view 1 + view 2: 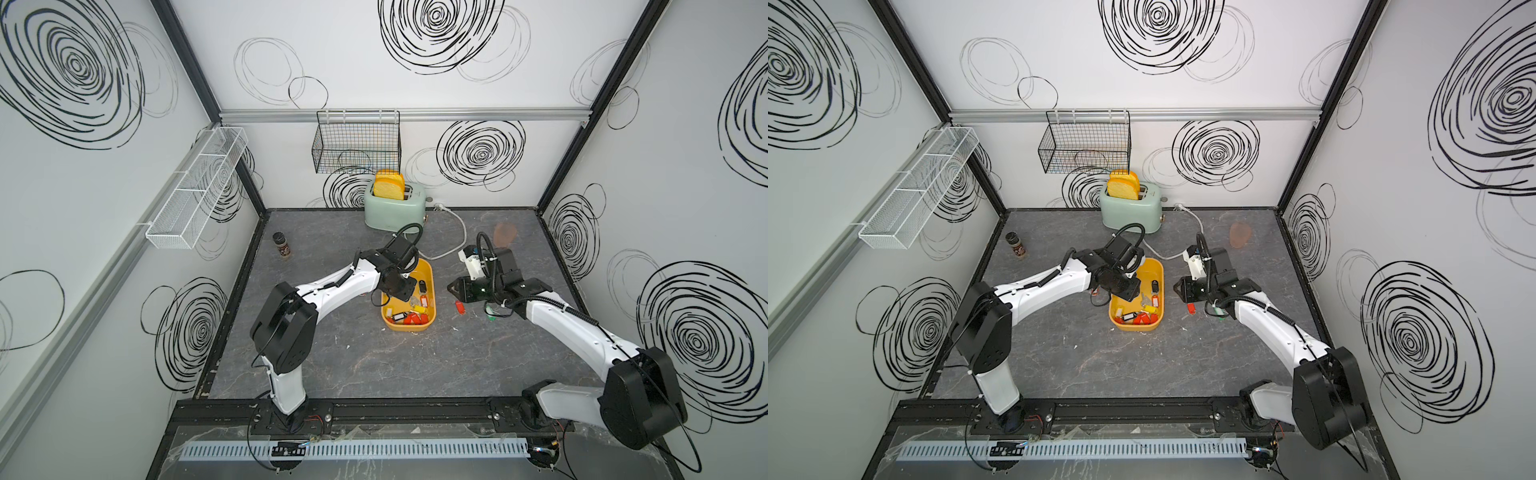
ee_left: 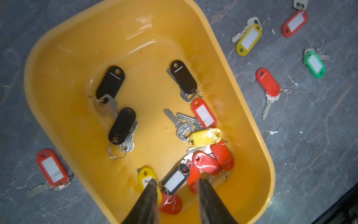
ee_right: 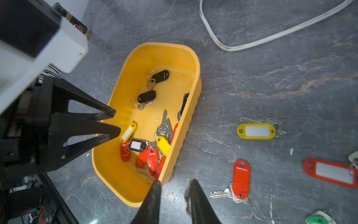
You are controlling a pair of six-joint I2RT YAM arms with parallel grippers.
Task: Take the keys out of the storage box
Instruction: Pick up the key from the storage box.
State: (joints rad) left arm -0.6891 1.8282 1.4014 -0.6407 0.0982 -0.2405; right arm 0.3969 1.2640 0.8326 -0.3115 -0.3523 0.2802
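Low in the frame, the left pincer [image 2: 177,182] is seen narrowly open above the keys [image 2: 205,161] in the storage box [image 2: 64,64]; the right pincer [image 3: 175,183] is narrowly open too, but over the desk beside the box, and nothing is held.

The dark grey, veined desk [image 1: 374,357] carries a mint toaster [image 1: 392,210] at its back edge, and a white cable [image 1: 457,232] loops over the surface beside it. A small spice jar [image 1: 281,245] stands near the left wall. The yellow storage box [image 1: 409,329] sits mid-desk. To its right lie two red-tagged keys [image 3: 241,179], a yellow-tagged key [image 3: 255,131] and a green-tagged key [image 3: 314,220] (each lying flat, apart from the others). A third red-tagged key [image 2: 52,169] lies by the box's other long side.
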